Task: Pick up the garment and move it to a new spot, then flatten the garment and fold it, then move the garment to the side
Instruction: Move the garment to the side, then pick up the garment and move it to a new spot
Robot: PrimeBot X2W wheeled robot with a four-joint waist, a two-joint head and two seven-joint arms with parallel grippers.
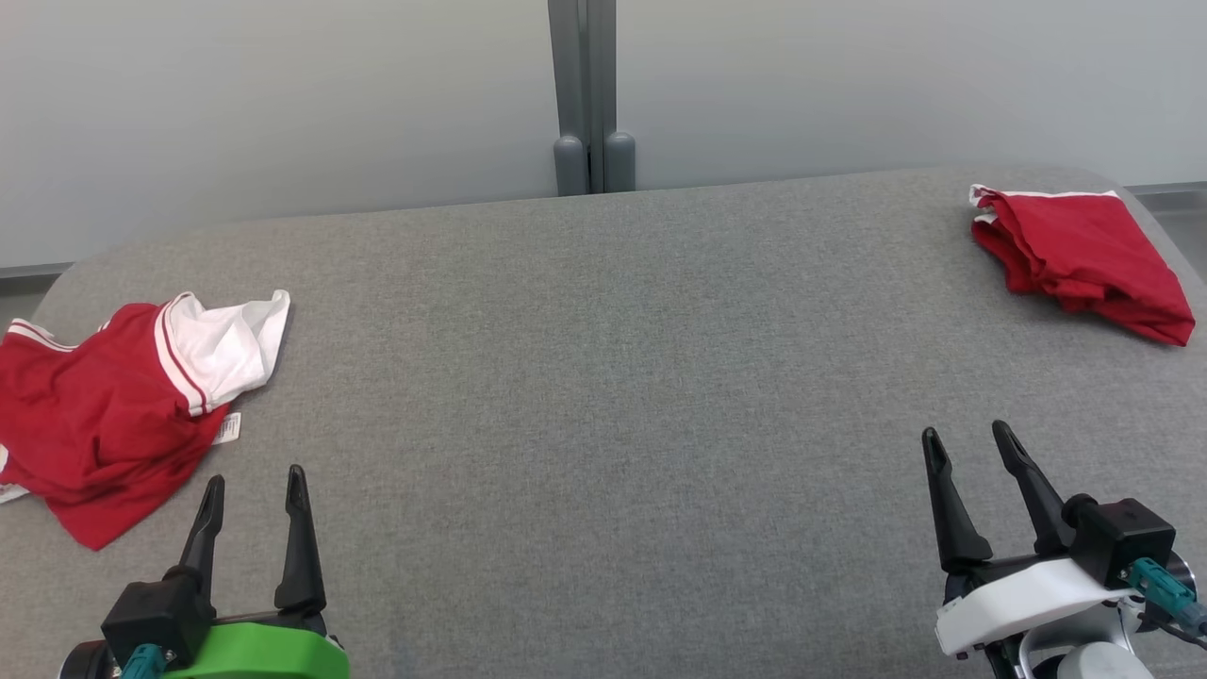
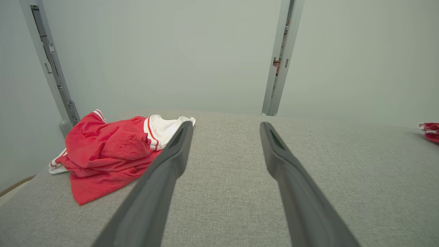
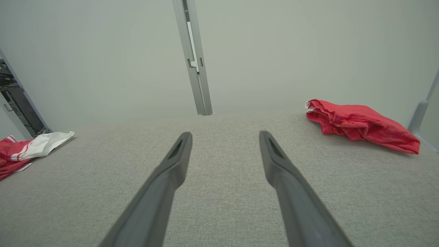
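Lying bunched at the left edge of the grey fabric-covered surface (image 1: 603, 377), the crumpled red-and-white garment (image 1: 104, 415) shows a white, red-striped band turned toward the middle and a small label on its near side. The left pincer (image 1: 256, 474) hovers just beside the garment's near edge, fingers spread and empty. The right pincer (image 1: 966, 429) is released too, holding nothing, at the near right. A folded red garment (image 1: 1084, 255) rests at the far right corner, well apart from both. A grey post (image 1: 585, 94) rises behind the far edge.
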